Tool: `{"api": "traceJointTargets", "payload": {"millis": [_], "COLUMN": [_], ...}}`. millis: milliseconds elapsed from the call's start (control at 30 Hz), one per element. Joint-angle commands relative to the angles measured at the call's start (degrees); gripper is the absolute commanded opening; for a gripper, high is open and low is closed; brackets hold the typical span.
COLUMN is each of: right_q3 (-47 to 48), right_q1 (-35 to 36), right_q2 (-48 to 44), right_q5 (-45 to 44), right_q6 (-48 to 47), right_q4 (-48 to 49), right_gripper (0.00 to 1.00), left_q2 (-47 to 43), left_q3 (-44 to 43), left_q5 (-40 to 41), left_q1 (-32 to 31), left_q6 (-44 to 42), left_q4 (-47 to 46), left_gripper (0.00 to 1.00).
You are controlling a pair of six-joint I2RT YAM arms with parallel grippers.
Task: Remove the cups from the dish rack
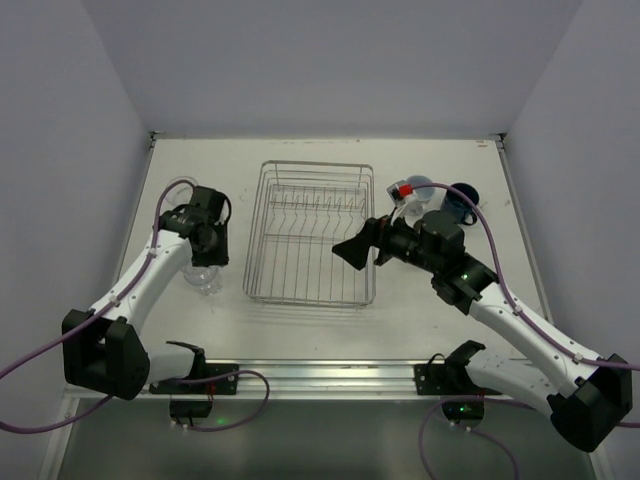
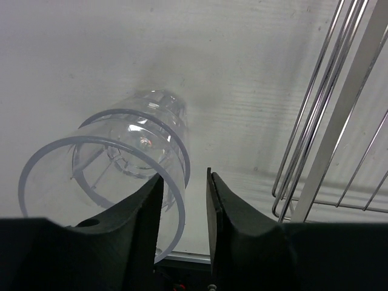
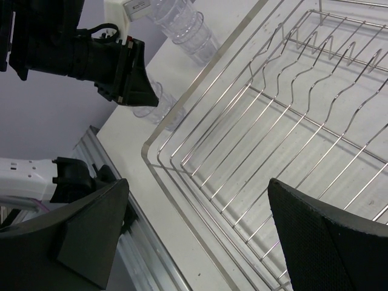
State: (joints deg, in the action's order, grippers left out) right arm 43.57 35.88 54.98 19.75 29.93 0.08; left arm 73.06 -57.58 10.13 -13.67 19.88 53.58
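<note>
The silver wire dish rack (image 1: pixel 258 228) sits mid-table with no cup in it. To its left stands a clear ribbed tumbler (image 2: pixel 130 159), also seen as the tumbler (image 1: pixel 205 277). My left gripper (image 2: pixel 185 200) straddles its rim wall: one finger is inside the cup and the other stands off the wall, so it is open. My right gripper (image 3: pixel 199 182) hangs wide open and empty over the rack (image 3: pixel 254 91). More clear tumblers (image 3: pixel 185 27) stand stacked beyond the left gripper (image 3: pixel 142 91). A dark blue mug (image 1: pixel 462 198) and a pale blue cup (image 1: pixel 421 187) stand right of the rack.
A small red and white cable fitting sits on my right arm. The rack's wire side (image 2: pixel 327 151) is close to the right of my left fingers. A metal rail (image 1: pixel 320 375) runs along the near edge, and walls enclose the table.
</note>
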Motion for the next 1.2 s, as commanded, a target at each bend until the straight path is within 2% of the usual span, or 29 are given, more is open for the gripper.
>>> {"api": "traceJointTargets", "payload": {"millis": [0,100,133,167,200,233,333,467,600,733,933,1067,1167], "right_q3": [-0.6,-0.2,0.0,0.2,0.4,0.5,1.0,1.7,3.1,5.7,8.1,7.8,8.5], "right_q1": [-0.2,-0.2,-0.3,-0.3,-0.2,-0.2,-0.3,-0.2,-0.3,-0.3,-0.2,-0.2,-0.2], "right_q2": [-1.1,-1.5,-1.5,-1.6,-1.8,-2.0,-3.9,-9.2,-19.4,-28.2,-36.6,-36.5,-35.0], "right_q5": [-3.0,-3.8,-3.8,-3.8,-4.1,-4.5,-5.9,-10.6,-17.1,-22.2,-28.7,-29.9,-29.5], "right_q6": [-1.3,-1.5,-1.5,-1.5,-1.5,-1.5,-1.1,-0.7,-1.4,-3.3,-6.0,-6.1,-5.4], "right_q4": [0.1,0.1,-1.2,-1.2,-1.2,-1.1,-0.9,-2.0,-5.2,-10.7,-14.8,-14.9,-14.9], "right_gripper": [0.99,0.99,0.99,0.99,0.99,0.99,0.99,0.99,0.99,0.99,0.99,0.99,0.99], "left_q2": [-0.6,-2.4,-3.1,-3.8,-5.5,-6.4,-10.5,-16.8,-24.5,-31.3,-37.2,-39.4,-37.8], "left_q3": [-1.2,-1.0,-1.8,-2.4,-4.3,-5.4,-10.1,-14.4,-15.9,-12.9,-9.3,-3.3,-2.3], "left_q5": [-0.6,0.1,0.3,0.4,0.3,0.0,-3.1,-7.8,-13.6,-16.8,-18.9,-20.0,-20.0], "left_q1": [0.5,0.5,0.5,0.5,0.5,0.4,0.4,0.3,0.3,0.3,0.3,0.3,0.3], "left_q6": [-1.1,-1.2,-1.2,-1.3,-1.3,-1.3,-1.9,-2.6,-2.9,-3.8,-0.4,0.9,2.4], "left_q4": [-3.1,-3.7,-3.7,-3.7,-3.7,-3.7,-5.9,-14.1,-22.7,-33.2,-39.9,-43.0,-43.1], "left_gripper": [0.39,0.55,0.70,0.78,0.95,1.00,1.00,1.00,1.00,1.00,1.00,1.00,1.00]}}
